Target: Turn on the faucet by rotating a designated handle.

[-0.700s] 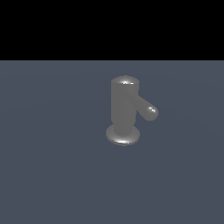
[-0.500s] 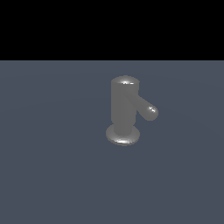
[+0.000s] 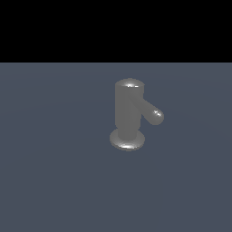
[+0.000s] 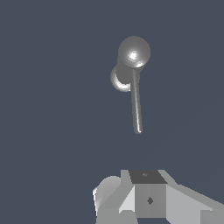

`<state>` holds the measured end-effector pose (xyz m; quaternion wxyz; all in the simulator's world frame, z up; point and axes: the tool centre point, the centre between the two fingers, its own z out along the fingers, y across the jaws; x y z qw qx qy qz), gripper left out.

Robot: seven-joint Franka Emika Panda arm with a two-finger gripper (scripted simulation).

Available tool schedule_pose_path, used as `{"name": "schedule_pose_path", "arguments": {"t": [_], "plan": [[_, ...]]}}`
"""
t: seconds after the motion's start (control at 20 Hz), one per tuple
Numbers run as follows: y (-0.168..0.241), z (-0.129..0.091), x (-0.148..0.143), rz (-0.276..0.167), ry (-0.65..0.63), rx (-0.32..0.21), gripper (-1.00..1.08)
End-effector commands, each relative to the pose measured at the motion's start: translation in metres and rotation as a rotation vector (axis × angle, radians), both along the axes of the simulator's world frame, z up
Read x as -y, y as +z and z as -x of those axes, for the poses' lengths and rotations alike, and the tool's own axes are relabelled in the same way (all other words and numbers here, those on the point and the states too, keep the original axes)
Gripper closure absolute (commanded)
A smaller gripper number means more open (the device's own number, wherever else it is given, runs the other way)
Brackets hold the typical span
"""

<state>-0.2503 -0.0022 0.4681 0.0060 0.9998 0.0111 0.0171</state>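
**Faucet stands alone, gripper well apart from the handle**

You see the gripper (image 4: 148,210) only in the wrist view, and only its pale blocky body at the edge of the picture; the fingertips are out of the picture, so you cannot tell if they are apart or together. It touches nothing. Between it and the handle (image 4: 136,103) lies bare blue-grey floor (image 4: 52,131). The handle's rounded tip points toward the gripper. Further away you find the faucet (image 3: 128,111), upright on its round base disc, near the middle of the floor. In the exterior view the handle (image 3: 151,112) goes out from the upper part of the cylinder toward the exterior view's right.
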Motion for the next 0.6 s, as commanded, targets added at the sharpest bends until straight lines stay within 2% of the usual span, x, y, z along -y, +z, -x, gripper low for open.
{"name": "schedule_pose_path", "arguments": {"t": [0.0, 0.55], "plan": [[-0.015, 0.0, 0.0, -0.001, 0.003, -0.002, 1.08], [-0.114, -0.003, 0.003, -0.005, 0.02, -0.016, 1.08]]}}
